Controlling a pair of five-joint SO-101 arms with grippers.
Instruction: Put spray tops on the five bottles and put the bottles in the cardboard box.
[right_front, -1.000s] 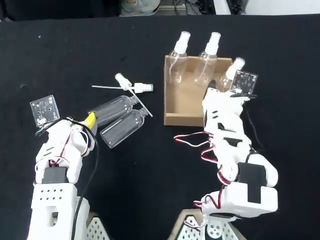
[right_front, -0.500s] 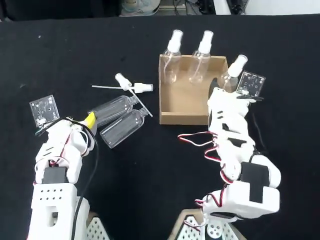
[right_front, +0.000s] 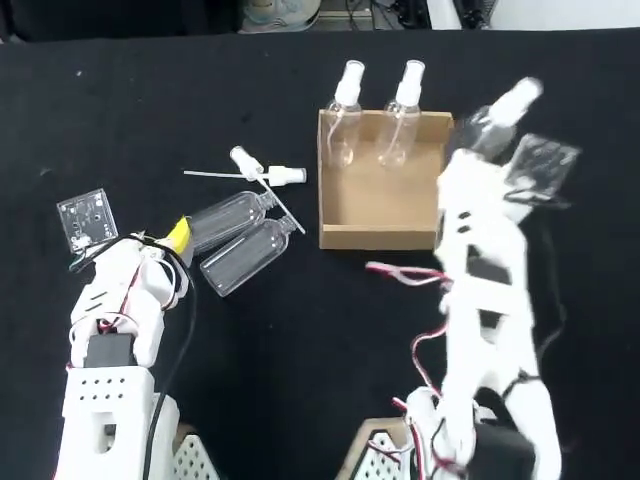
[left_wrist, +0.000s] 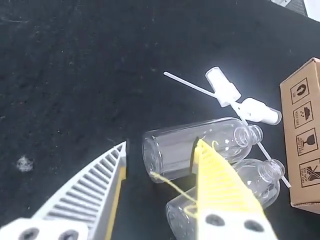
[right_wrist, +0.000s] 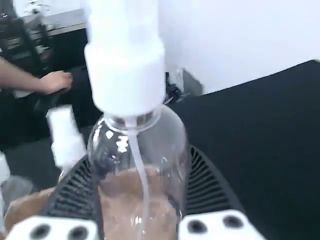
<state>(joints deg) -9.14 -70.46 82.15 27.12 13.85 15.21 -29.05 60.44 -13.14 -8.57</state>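
Observation:
My right gripper (right_front: 478, 135) is shut on a clear bottle (right_front: 497, 112) with a white spray top (right_wrist: 125, 55), held up past the far right corner of the cardboard box (right_front: 380, 235). In the right wrist view the bottle (right_wrist: 137, 160) sits between the black fingers (right_wrist: 206, 185). Two capped bottles (right_front: 346, 118) (right_front: 403, 118) stand at the box's far wall. Two uncapped bottles (right_front: 226, 214) (right_front: 248, 256) lie left of the box. Two loose spray tops (right_front: 245, 160) (right_front: 285, 176) lie beyond them. My left gripper (left_wrist: 161, 145) is open at the base of the farther-lying bottle.
The black cloth covers the whole table. Red and white cables (right_front: 400, 275) trail from the right arm just in front of the box. The spray tops' thin dip tubes (left_wrist: 187, 85) stretch across the cloth beside the bottle necks.
The right arm has risen and swung right, lifting its capped bottle off the box's right edge. The box slid a little to the left. The left arm has kept still.

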